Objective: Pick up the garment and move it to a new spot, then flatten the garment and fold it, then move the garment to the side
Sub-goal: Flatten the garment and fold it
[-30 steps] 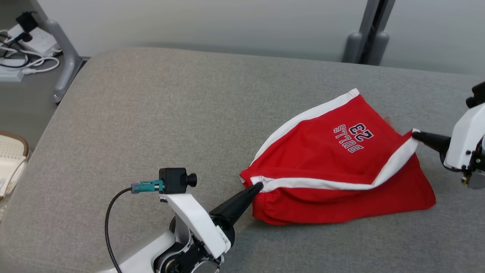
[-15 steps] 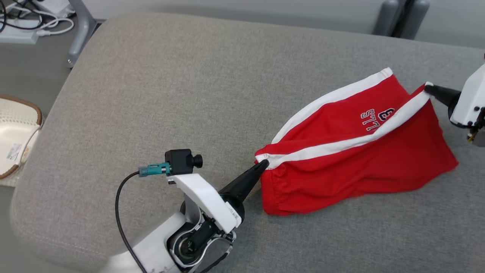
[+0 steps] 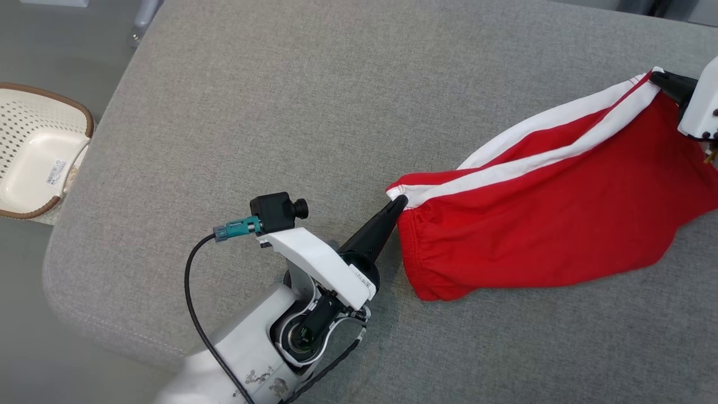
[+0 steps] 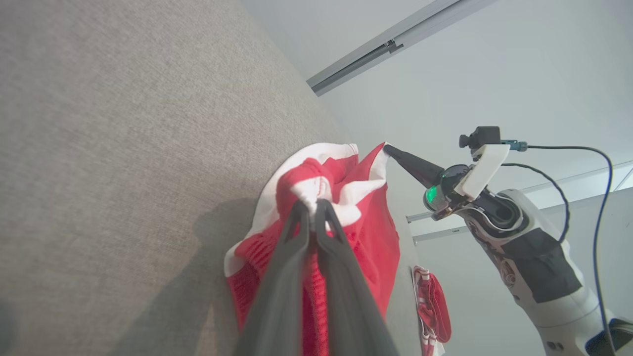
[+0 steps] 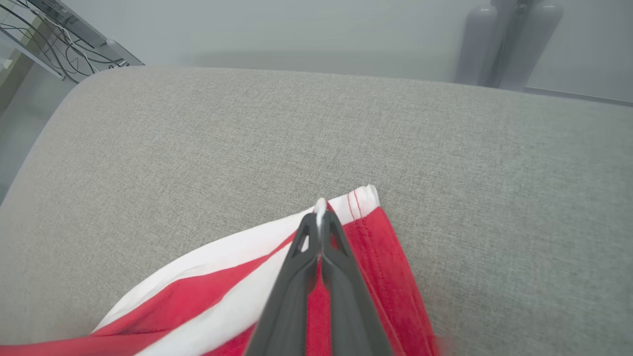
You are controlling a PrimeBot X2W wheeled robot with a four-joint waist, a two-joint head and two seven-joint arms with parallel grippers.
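- A pair of red shorts (image 3: 549,235) with white side stripes hangs stretched between two robot grippers. It is above the right half of a wide grey padded surface (image 3: 280,112).
- The left gripper (image 3: 399,202) has its two dark fingers pressed together, pinching the white-trimmed corner at the gathered end of the shorts, near the middle of the head view.
- The right gripper (image 3: 656,77) is likewise clamped tight on the opposite striped corner, high at the right edge of the head view.
- Between the two grips the red cloth sags toward the padding; whether its lower edge touches cannot be told.
- A cream plastic basket (image 3: 33,109) with a brown rim sits on the floor beside the left end of the padded surface.
- The left wrist view shows a second red-and-white piece of cloth (image 4: 435,311) at the edge of the padding, below the right arm.
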